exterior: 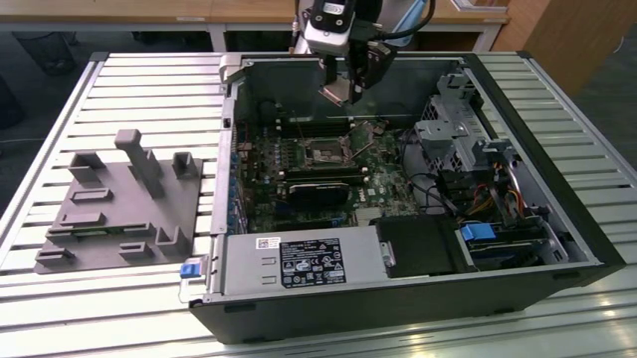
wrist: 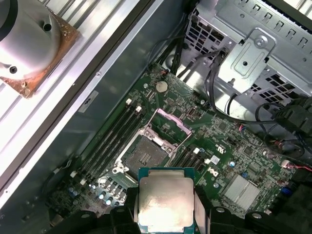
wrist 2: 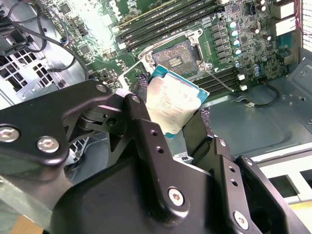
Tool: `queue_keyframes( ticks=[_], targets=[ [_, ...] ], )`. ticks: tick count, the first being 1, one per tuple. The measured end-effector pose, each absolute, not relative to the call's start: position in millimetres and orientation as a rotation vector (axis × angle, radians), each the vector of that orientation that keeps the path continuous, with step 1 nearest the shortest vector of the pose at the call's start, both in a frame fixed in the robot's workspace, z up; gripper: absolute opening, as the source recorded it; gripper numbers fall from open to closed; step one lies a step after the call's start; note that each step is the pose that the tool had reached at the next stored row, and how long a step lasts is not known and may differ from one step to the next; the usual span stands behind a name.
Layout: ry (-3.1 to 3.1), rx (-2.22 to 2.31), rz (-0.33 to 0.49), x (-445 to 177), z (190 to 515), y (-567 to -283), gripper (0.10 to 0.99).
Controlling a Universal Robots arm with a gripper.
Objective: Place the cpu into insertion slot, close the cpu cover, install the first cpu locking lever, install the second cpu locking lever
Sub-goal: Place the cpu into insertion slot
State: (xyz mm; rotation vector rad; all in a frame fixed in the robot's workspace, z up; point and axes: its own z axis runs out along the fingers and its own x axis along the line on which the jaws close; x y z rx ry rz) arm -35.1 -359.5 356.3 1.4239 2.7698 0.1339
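Over the motherboard [wrist: 229,146], gripper [exterior: 350,90] clamps silver-faced, teal-edged cpu [wrist 2: 173,105]

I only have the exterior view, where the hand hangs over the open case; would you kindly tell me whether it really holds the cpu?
Observer: Yes. In both wrist views the hand grips the cpu by two opposite edges, metal face showing.
Operator: Thank you. Is the insertion slot free?
Observer: In the first wrist view the insertion slot shows a bare dark centre, with nothing seated in it.
Operator: And the cpu cover?
Observer: The cpu cover stands tilted up, open, at one side of the slot.
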Motion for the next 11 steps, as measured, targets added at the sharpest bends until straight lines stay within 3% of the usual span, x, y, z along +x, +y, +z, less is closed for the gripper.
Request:
queue_keyframes(
  ticks=[11],
  targets=[
    [2.747, 1.465, 0.133, -35.1, 356.1, -359.5, 0.537]
  ],
)
